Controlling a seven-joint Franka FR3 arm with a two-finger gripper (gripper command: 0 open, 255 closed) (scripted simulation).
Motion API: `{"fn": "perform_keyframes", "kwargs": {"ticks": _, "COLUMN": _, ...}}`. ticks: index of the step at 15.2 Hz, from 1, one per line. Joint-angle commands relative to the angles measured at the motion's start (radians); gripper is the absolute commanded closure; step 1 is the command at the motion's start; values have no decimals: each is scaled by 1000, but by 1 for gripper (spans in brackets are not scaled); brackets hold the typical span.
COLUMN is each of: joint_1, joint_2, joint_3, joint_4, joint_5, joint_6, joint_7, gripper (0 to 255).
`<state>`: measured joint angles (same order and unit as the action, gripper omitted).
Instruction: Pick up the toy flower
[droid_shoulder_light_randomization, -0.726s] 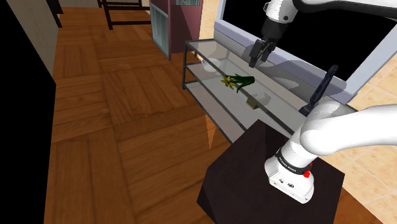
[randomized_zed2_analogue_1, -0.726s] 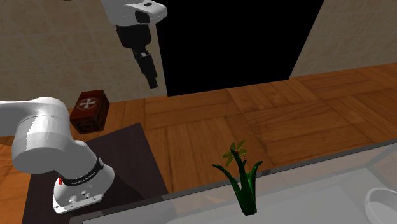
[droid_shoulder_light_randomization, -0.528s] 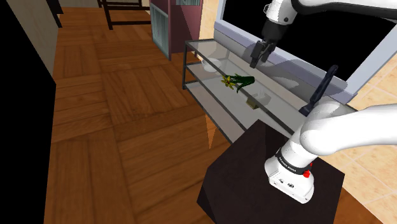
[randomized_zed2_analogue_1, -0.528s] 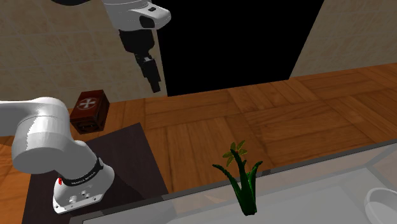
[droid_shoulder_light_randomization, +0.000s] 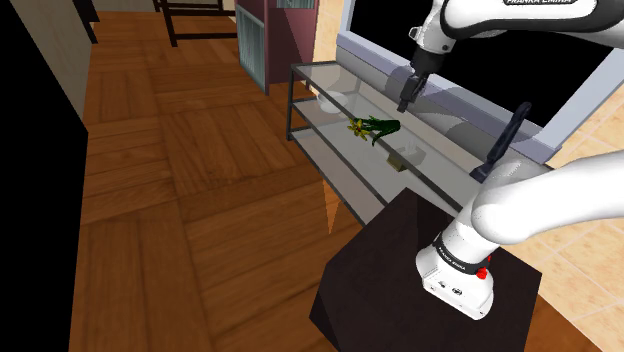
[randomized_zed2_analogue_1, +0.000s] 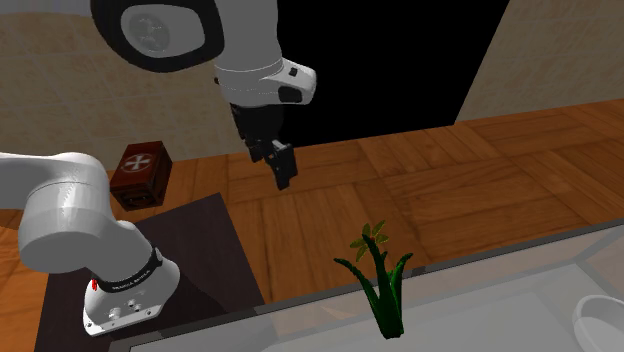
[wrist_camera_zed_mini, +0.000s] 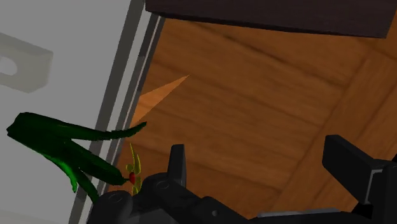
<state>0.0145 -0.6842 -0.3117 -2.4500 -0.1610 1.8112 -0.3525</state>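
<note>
Gripper: we found the black gripper (droid_shoulder_light_randomization: 405, 96) (randomized_zed2_analogue_1: 282, 172) (wrist_camera_zed_mini: 261, 167) hanging in the air over the floor beside the glass shelf (droid_shoulder_light_randomization: 330, 82) (randomized_zed2_analogue_1: 500, 290), touching nothing on it.
Fingers: released. In the wrist view the two fingers (wrist_camera_zed_mini: 177, 165) stood well apart, with only wooden floor (wrist_camera_zed_mini: 254, 95) showing between them and nothing clasped.
Toy flower: the toy flower (droid_shoulder_light_randomization: 375, 127) (randomized_zed2_analogue_1: 380, 285) (wrist_camera_zed_mini: 60, 147) lay on the shelf's top pane at its floor-side edge. It had dark green leaves, and its small yellow blossom with a red centre reached out past the shelf's grey frame.
Gap: the flower lay apart from the fingers, on the shelf side of the nearer one.
White block: a small white block (droid_shoulder_light_randomization: 403, 156) (wrist_camera_zed_mini: 19, 63) sat on the shelf, near the flower and toward the shelf's stand end.
Bowl: a pale bowl (randomized_zed2_analogue_1: 600, 318) rested on the shelf, along from the flower on the side away from the stand. We could not tell which tier held it.
Stand: the dark box stand (droid_shoulder_light_randomization: 390, 275) (randomized_zed2_analogue_1: 200, 250) stood at one end of the shelf.
Red box: a red box (randomized_zed2_analogue_1: 140, 172) with a white cross lay on the floor, beyond the stand from the shelf.
</note>
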Motion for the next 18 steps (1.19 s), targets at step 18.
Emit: {"fn": "perform_keyframes", "kwargs": {"ticks": 18, "joint_1": 84, "joint_2": 808, "joint_3": -431, "joint_4": 398, "joint_5": 297, "joint_6": 231, "joint_7": -909, "gripper": 0}}
